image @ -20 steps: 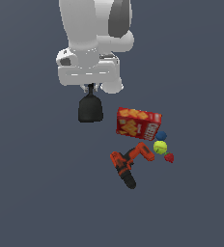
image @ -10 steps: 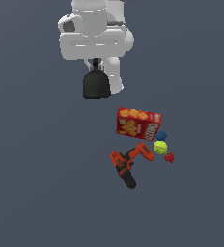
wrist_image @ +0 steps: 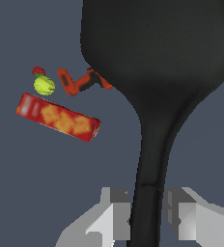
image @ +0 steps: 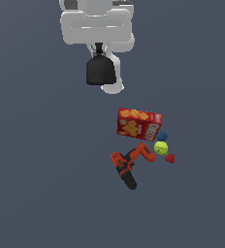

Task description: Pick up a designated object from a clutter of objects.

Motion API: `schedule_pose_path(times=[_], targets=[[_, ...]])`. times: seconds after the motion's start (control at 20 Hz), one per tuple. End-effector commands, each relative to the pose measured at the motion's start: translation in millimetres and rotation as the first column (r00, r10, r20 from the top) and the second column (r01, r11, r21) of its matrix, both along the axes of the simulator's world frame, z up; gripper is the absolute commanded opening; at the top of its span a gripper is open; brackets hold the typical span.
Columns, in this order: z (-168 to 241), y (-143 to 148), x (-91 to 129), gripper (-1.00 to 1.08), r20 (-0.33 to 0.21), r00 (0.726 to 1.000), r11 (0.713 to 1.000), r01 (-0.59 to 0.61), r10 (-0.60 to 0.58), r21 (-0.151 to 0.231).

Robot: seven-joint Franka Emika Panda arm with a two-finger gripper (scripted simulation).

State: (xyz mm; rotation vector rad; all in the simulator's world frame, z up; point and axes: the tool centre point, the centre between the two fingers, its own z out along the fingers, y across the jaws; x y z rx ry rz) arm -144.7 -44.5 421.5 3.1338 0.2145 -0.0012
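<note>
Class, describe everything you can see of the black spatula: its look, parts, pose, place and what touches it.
The all-black spatula looks matte and plastic-like, with a thin straight handle widening into a broad rounded-rectangular blade. The grey two-fingered gripper is shut on the handle, a finger on each side. In the exterior view the spatula hangs blade-down beneath the arm, apart from the other objects and touching only the gripper.

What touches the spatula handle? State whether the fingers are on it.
Touching. The wrist view shows the fingers pressed against both sides of the spatula's thin handle.
</note>
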Motion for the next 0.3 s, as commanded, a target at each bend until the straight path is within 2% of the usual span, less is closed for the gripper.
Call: schedule_pose_path(times=[0.0, 0.25], targets=[[4.8, 1.4, -0.6, -1.00, 0.001, 1.000, 1.000, 0.000, 0.000, 0.000], [4.3, 1.2, 0.5, -1.00, 0.001, 1.000, 1.000, 0.000, 0.000, 0.000]])
